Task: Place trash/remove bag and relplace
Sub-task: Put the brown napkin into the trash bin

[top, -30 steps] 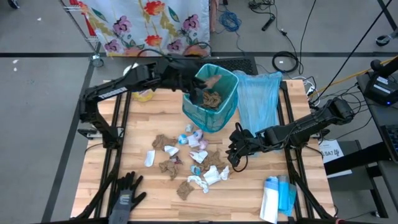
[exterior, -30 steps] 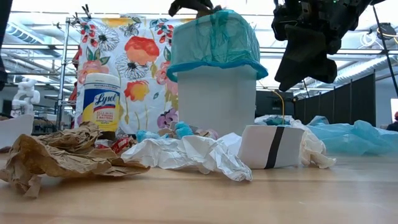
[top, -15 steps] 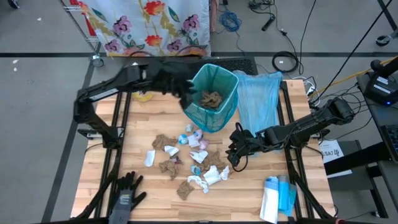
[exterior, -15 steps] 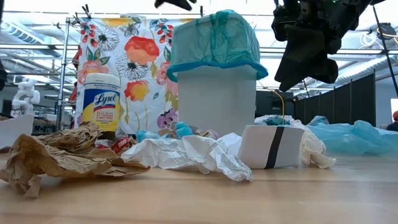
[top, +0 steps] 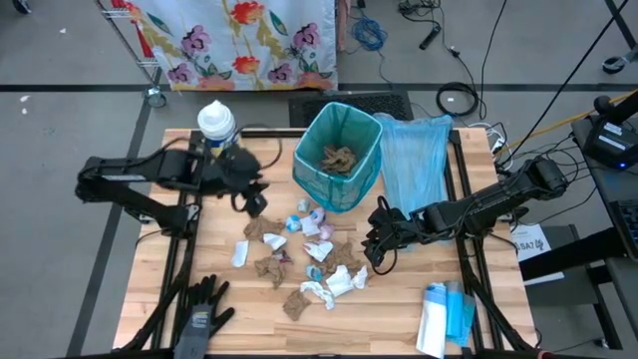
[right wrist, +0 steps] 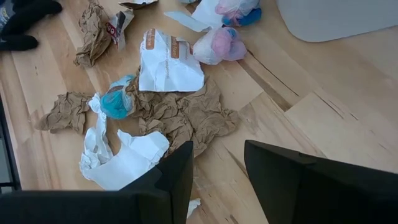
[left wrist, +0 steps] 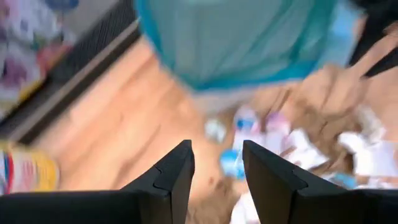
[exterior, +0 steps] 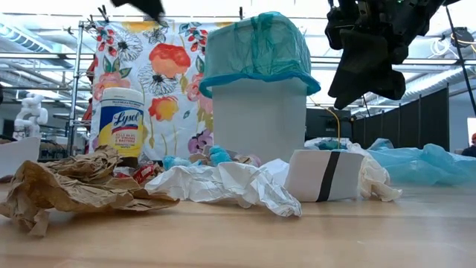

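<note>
The trash lies scattered on the wooden table, in front of the bin: brown paper wads, white tissues, and blue and pink scraps. The bin stands upright, lined with a teal bag, and brown wads lie inside it. My left gripper hangs open and empty above the table, left of the bin; its wrist view looks at the bin. My right gripper hovers open at the pile's right edge, above a crumpled brown paper.
A spare light blue bag lies right of the bin. A Lysol canister stands at the far left. A black glove lies at the near left edge and a pack of bags at the near right.
My left gripper has drawn back from over the bin's rim toward the table's left edge, sinking a little. A brown wad seen at the bin's mouth a second ago now lies inside with the others. My right arm has kept still.
</note>
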Tool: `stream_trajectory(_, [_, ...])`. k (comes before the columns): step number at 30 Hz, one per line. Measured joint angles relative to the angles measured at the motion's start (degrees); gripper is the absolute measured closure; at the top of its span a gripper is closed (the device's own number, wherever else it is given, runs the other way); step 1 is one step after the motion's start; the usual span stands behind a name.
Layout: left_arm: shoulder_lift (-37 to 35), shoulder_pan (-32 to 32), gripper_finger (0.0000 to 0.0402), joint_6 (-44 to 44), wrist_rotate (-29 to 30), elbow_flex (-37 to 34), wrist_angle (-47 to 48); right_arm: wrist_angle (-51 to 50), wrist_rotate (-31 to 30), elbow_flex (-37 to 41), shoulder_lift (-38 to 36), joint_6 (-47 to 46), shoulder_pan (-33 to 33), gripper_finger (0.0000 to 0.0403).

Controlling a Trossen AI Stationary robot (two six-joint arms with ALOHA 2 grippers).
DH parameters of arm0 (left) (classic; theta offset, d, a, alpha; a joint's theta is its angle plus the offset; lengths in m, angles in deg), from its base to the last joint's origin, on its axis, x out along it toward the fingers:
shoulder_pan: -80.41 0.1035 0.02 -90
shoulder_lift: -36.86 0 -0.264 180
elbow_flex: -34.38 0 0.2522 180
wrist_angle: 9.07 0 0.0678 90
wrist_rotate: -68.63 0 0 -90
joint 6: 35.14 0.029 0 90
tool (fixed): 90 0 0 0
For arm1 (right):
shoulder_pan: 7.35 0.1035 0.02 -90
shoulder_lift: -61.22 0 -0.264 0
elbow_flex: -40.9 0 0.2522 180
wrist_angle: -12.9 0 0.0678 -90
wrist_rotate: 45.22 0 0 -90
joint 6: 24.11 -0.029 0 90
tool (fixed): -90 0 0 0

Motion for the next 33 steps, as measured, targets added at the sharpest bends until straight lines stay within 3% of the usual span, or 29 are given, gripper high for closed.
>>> stream_trajectory(9, [-7.56,-2.55,0.0259,-16.03,-2.54,-25.75,-10.67,0.31,0.0,0.0,0.0,0.38,0.0,0.0268])
stream_trajectory(16, [-7.57,-2.52,0.0259,-23.14,-8.11,-39.2,-17.7,0.44,0.02,0.0,0.0,0.18,0.0,0.0268])
stream_trajectory(22, [-7.52,-2.5,0.0258,-25.61,-9.87,-45.85,-26.27,0.46,0.02,0.0,0.0,0.03,0.0,0.0268])
stream_trajectory(33, [-1.57,-2.5,0.0258,-27.08,-12.73,-49.77,-36.14,0.46,0.02,0.0,0.0,-0.04,0.0,0.0268])
